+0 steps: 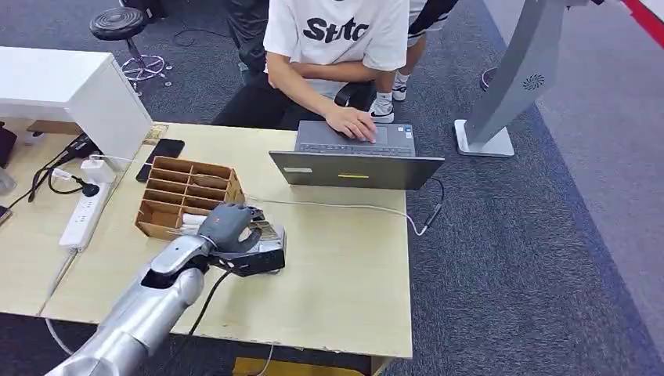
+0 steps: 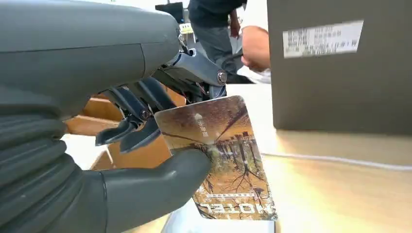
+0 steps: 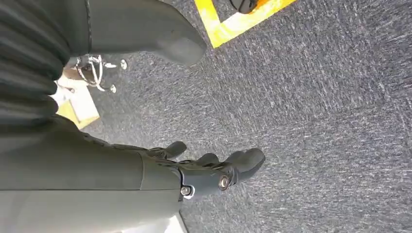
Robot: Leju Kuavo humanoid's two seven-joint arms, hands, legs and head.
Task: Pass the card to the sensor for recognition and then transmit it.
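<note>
We see the left hand [image 1: 229, 227] pinching the glossy autumn-tree hotel card [image 2: 218, 155] between thumb and fingers [image 2: 131, 133], over the flat light-grey sensor [image 1: 262, 258] at 7 o'clock from the laptop; recognition seems underway, handover remains; the right hand [image 3: 214, 172] hangs loosely open
</note>
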